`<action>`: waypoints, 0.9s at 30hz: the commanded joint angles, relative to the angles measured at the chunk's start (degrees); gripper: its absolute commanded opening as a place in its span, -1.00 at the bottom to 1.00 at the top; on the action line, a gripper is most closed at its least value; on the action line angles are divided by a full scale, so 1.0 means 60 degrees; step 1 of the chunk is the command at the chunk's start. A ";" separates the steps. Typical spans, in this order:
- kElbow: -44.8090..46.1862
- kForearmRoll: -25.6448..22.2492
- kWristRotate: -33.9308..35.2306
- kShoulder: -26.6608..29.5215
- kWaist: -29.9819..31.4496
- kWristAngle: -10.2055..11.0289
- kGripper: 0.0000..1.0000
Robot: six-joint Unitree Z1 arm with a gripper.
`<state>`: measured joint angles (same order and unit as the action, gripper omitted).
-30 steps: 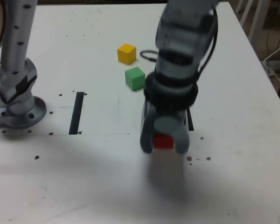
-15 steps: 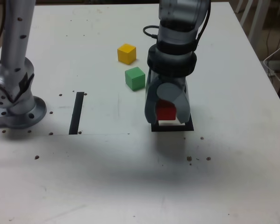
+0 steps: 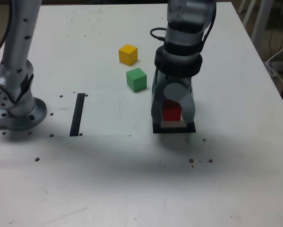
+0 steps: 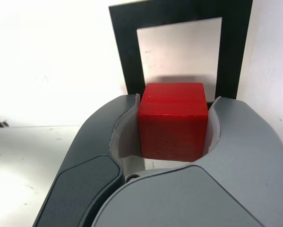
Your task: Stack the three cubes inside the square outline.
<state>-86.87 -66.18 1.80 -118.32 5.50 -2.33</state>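
I've got the red cube (image 3: 171, 112) pinched tight in the gripper (image 3: 173, 113), hanging right over the square (image 3: 174, 128) and not yet let go, with green (image 3: 136, 79) and yellow (image 3: 128, 54) waiting on the table (image 3: 235, 142), nothing stacked.

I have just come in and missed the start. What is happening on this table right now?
A single robot arm's pincer is shut on the red cube and holds it over the square outline, not yet released. The green cube and the yellow cube sit apart on the table, farther back, untouched. Nothing is stacked yet.
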 commanded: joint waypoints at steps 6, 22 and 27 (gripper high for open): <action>0.0038 0.0123 -0.0162 -0.0227 -0.0177 -0.0019 -0.46; 0.0366 0.0581 -0.0285 -0.0465 -0.0169 -0.0239 0.72; 0.0508 0.0636 -0.0281 -0.0415 -0.0169 -0.0294 0.99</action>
<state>-83.96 -62.45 0.15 -120.94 4.48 -3.99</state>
